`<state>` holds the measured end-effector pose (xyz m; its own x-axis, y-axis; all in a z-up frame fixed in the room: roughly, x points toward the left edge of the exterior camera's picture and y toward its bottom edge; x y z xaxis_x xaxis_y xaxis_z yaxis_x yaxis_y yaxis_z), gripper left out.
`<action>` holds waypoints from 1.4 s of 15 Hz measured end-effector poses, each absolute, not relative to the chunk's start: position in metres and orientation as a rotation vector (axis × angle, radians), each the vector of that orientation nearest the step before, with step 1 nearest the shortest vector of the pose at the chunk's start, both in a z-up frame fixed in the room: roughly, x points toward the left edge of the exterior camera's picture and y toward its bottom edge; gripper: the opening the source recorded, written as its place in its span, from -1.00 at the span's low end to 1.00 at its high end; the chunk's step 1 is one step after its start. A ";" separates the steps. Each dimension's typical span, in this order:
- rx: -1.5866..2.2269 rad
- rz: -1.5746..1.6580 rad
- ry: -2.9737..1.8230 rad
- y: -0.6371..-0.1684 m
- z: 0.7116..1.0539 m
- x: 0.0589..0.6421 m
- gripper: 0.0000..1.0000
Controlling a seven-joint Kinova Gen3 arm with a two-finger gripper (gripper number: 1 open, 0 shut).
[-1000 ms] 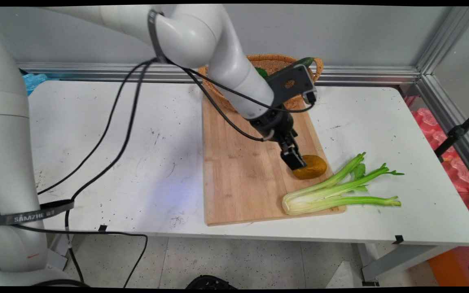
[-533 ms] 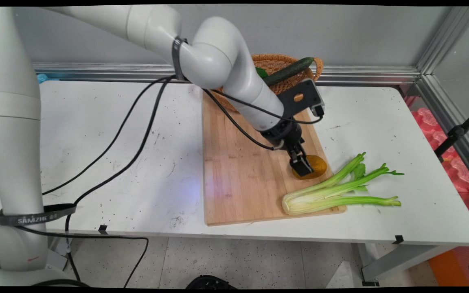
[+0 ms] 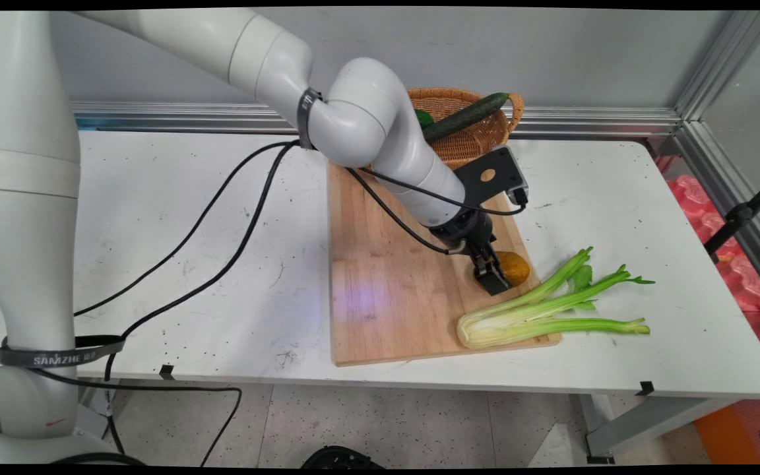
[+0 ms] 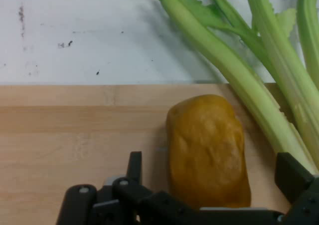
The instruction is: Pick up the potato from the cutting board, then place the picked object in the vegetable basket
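An orange-brown potato point(image 3: 515, 267) point(image 4: 207, 147) lies near the right edge of a wooden cutting board point(image 3: 393, 290) point(image 4: 75, 130). My gripper point(image 3: 495, 274) point(image 4: 214, 170) is down at the board and open. In the hand view one finger point(image 4: 134, 165) stands left of the potato and the other finger point(image 4: 294, 177) right of it, with a gap on each side. A bunch of celery point(image 3: 551, 310) point(image 4: 249, 75) lies just in front and to the right of the potato, its base on the board's front right corner and its stalks out over the white table.
A wicker basket point(image 3: 479, 135) at the board's far end holds a cucumber point(image 3: 466, 115) and another green thing point(image 3: 423, 117). Black cables point(image 3: 221, 218) hang from the arm over the table's left half. The table edge point(image 3: 716, 389) runs along the front right.
The arm has swung down and slightly right, lowering the gripper from just above the potato's left side until its fingers straddle it. The potato and celery have not moved.
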<state>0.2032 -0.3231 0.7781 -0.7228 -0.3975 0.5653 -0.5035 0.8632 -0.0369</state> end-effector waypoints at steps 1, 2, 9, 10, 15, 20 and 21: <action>0.655 0.253 -2.473 -0.324 0.776 0.203 1.00; 0.656 0.253 -2.473 -0.324 0.774 0.202 1.00; 0.660 0.242 -2.466 -0.325 0.766 0.199 -1.00; 0.659 0.242 -2.464 -0.326 0.767 0.199 -1.00; 0.648 0.266 -2.447 -0.341 0.794 0.206 -1.00; 0.613 0.299 -2.445 -0.364 0.837 0.227 -1.00; 0.609 0.308 -2.443 -0.369 0.844 0.232 -1.00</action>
<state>0.2320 -0.3692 0.8443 -0.7176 -0.3525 0.6007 -0.4904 0.8682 -0.0764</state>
